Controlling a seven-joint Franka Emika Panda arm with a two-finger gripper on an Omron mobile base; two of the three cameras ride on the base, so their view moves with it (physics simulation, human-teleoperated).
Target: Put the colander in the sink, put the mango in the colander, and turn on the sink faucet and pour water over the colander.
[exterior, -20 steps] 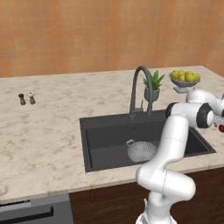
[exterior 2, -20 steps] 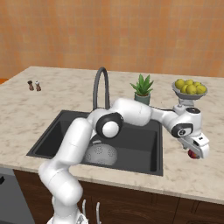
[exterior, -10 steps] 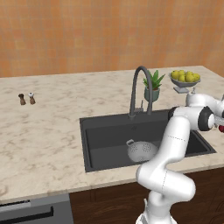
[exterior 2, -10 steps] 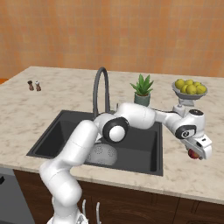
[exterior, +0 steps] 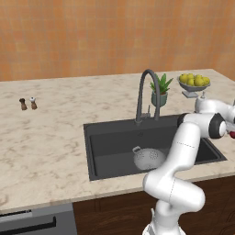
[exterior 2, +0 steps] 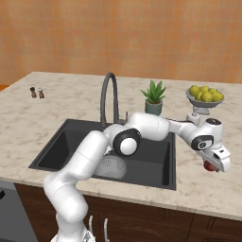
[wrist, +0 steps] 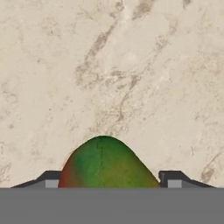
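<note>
On counter (wrist: 131,65), mango (wrist: 105,164) between end effector (wrist: 109,178) fingers, colander (exterior: 149,158) in sink (exterior: 105,135)

Bare counter (wrist: 131,65) beyond mango (wrist: 107,164) between fingertips (wrist: 174,178).

potted plant (exterior: 160,91), fruit bowl (exterior: 194,83), 2 shakers (exterior: 28,103) on counter (exterior: 50,133).

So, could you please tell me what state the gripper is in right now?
Gripper: jaws either side of the mango on the counter; grip cannot be told.
</note>
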